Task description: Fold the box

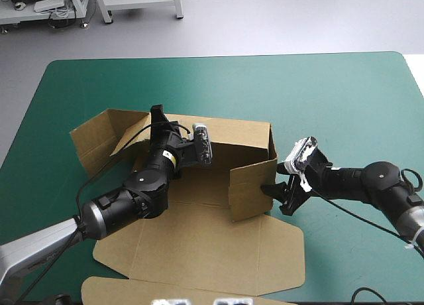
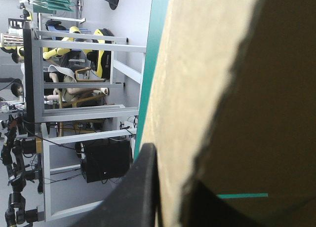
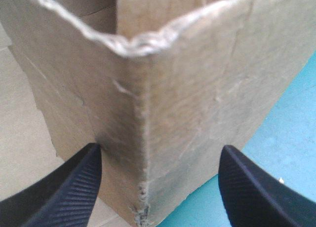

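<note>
From above, the brown cardboard box [image 1: 212, 235] sat half-built in the middle of the teal-green tabletop [image 1: 331, 93], its rear wall [image 1: 232, 134] and one short side wall [image 1: 250, 189] raised and its lid panel flat toward the near edge. The left gripper [image 1: 157, 114] reached up at the rear wall's left end. The right gripper [image 1: 279, 197] waited just outside the side wall.

Through the left wrist view, the left gripper [image 2: 173, 180] seemed pinched on the board [image 2: 207, 89], one black finger [image 2: 143, 187] against its outer face.

Through the right wrist view, the right gripper [image 3: 160, 160] stood spread, and the box's crumpled upright corner [image 3: 145, 118] stood between its fingers [image 3: 74, 187].

To my eye, the left should hold the rear wall steady while the right pressed squarely and gently, since that worn corner looked ready to buckle.
</note>
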